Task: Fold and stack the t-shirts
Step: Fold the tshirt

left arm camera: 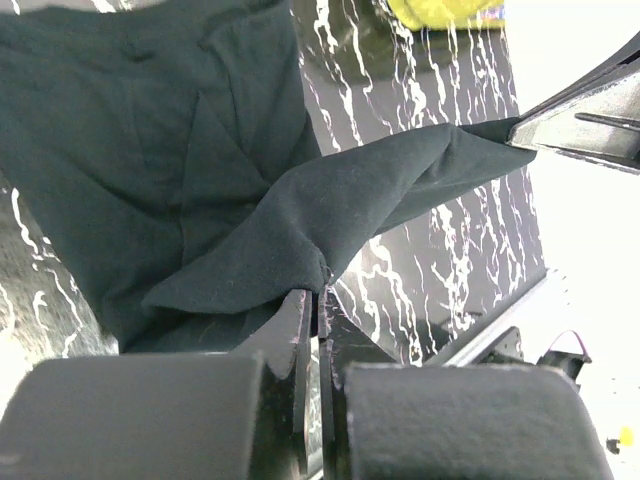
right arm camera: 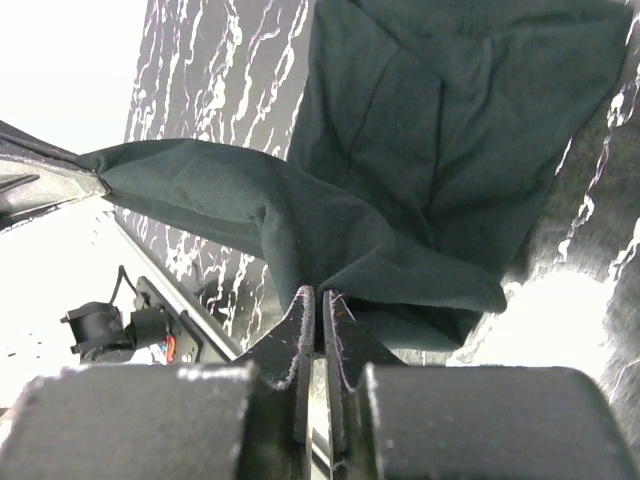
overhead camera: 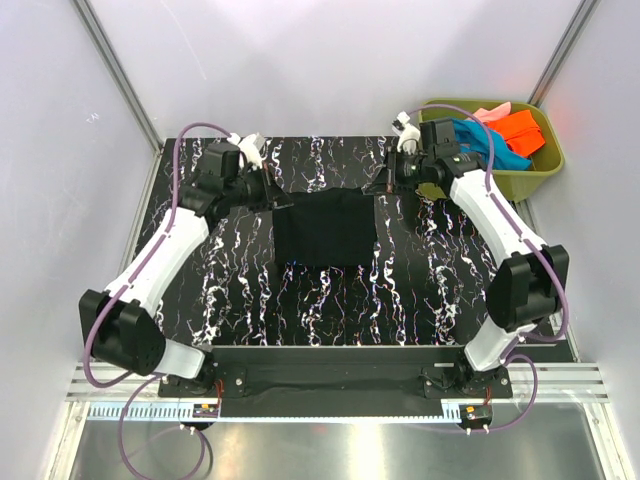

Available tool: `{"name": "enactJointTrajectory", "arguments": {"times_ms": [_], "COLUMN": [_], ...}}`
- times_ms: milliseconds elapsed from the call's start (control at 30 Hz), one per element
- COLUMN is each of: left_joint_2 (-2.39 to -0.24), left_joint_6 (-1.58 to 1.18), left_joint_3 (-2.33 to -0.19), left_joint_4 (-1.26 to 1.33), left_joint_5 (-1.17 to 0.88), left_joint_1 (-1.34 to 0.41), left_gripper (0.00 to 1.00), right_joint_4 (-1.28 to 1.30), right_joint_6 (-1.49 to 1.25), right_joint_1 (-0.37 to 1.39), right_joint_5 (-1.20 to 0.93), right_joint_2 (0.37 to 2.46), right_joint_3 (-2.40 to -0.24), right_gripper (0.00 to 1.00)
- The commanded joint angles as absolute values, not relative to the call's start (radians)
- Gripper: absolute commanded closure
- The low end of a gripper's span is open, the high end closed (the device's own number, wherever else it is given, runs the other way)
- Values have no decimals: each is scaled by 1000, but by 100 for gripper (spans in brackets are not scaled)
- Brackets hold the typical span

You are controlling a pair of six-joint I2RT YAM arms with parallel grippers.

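The black t-shirt point(overhead camera: 325, 230) hangs stretched between my two grippers over the middle of the black marbled table, its lower part lying on the table. My left gripper point(overhead camera: 277, 193) is shut on its left top corner; the pinched cloth point(left arm camera: 300, 225) shows in the left wrist view at my gripper point(left arm camera: 320, 292). My right gripper point(overhead camera: 382, 186) is shut on its right top corner; the cloth point(right arm camera: 400, 150) shows in the right wrist view at my gripper point(right arm camera: 322, 293). The teal-blue point(overhead camera: 495, 147), orange point(overhead camera: 518, 131) and pale pink point(overhead camera: 490, 111) t-shirts lie bunched in the tub.
The olive-green plastic tub point(overhead camera: 535, 170) stands at the back right, just behind the right arm. White walls close the table on three sides. The table's marbled surface point(overhead camera: 320, 310) extends toward the arm bases.
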State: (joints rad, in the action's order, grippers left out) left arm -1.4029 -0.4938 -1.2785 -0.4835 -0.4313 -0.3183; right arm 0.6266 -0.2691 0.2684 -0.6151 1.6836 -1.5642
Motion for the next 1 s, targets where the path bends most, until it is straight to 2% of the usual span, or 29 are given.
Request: {"name": "enactJointTrajectory", "arguments": {"times_ms": [0, 267, 400, 433, 500, 567, 600, 633, 667, 700, 733, 767, 867, 900, 967], "left_joint_2": [-1436, -1612, -1779, -1869, -1971, -2127, -2185, -2235, -2312, -2333, -2338, -2301, -2214, -2141, -2068], "left_joint_6": [-476, -442, -393, -388, -399, -403, -378, -373, -394, -409, -420, -425, -420, -423, -446], "left_joint_3": [-1356, -1472, -1601, -1632, -1754, -1852, -1973, -2049, -2177, -2225, -2258, -2258, -2173, -2130, -1966], "left_joint_4": [-449, -457, -479, -482, -523, -541, -578, -613, -641, -665, -673, -670, -660, -644, -568], "left_joint_5": [-408, -492, -508, -521, -538, -525, -484, -470, -466, -477, -469, -453, -433, -452, -495], "left_joint_1": [-299, -203, -170, -152, -129, -109, -104, -97, -88, -69, -64, -64, -64, -66, -71], "left_gripper": [100, 99, 94, 89, 89, 84, 82, 81, 80, 79, 78, 70, 69, 69, 69], "right_joint_4": [618, 586, 575, 577, 571, 566, 634, 670, 698, 734, 755, 771, 787, 738, 672], "right_joint_6": [-258, -276, -297, -302, -313, -318, -333, -344, -360, -364, -368, -376, -339, -334, -318], "right_joint_1": [275, 273, 273, 268, 267, 258, 246, 244, 242, 238, 235, 230, 229, 229, 238], "right_joint_5": [-635, -640, -617, -621, -608, -585, -583, -587, -568, -554, -552, -552, -529, -529, -531], "right_joint_2": [1729, 1900, 2035, 2113, 2192, 2325, 2380, 2486, 2528, 2560, 2603, 2612, 2519, 2475, 2341], "right_joint_3": [-1652, -1775, -1871, -1941, -2012, -2142, -2318, -2418, -2503, -2628, -2679, -2713, -2613, -2467, -2317], "right_gripper": [98, 96, 93, 92, 84, 78, 72, 67, 58, 48, 45, 44, 43, 46, 49]}}
